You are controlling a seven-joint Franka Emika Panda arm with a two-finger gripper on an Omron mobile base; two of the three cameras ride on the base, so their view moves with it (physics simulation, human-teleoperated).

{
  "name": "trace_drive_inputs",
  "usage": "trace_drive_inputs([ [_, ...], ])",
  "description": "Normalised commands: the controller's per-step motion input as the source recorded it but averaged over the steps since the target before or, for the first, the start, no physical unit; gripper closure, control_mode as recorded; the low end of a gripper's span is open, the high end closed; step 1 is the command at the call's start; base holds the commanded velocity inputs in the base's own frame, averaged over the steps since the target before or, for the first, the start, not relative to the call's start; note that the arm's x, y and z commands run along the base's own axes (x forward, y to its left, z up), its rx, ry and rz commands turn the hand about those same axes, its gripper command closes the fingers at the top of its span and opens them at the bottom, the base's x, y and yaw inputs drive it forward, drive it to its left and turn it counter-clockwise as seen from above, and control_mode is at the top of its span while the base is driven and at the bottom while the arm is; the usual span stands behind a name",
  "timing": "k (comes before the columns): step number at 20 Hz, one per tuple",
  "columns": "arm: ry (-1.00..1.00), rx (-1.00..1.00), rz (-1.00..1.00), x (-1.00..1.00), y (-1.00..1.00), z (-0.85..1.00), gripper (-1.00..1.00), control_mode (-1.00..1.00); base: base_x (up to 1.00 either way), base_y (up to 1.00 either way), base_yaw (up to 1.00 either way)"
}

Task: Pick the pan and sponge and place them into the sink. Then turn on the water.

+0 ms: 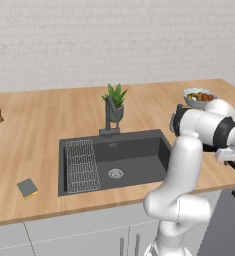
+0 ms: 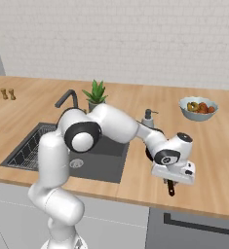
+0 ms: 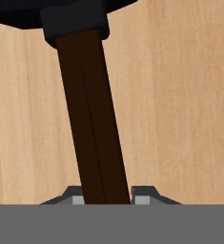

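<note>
Tool (image 3: 104, 200) is clamped on the handle of the pan (image 3: 92, 119), low over the counter (image 2: 135, 185) to the right of the sink (image 1: 134, 150); the pan's black body lies just beyond. Step in hand, by judgement: securing the pan. Next move calls for lifting it level and carrying it left over the basin. One pan, one sponge (image 1: 27, 188) lying left of the sink, one faucet (image 1: 110, 117) behind it, no water running.

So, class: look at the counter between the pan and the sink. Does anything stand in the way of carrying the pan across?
Nothing visible blocks it. The gripper is shut on the pan's handle, and bare counter runs to the sink. The soap dispenser stands further back.
</note>
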Motion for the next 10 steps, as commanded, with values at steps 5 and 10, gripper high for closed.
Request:
trace_drive_inputs([
  [5, -0.11, 0.00, 0.04, -0.30, 0.23, 0.44, 1.00, -1.00, 0.00, 0.00, 0.00],
  [10, -0.11, -0.01, 0.14, -0.25, 0.22, 0.59, 1.00, -1.00, 0.00, 0.00, 0.00],
])
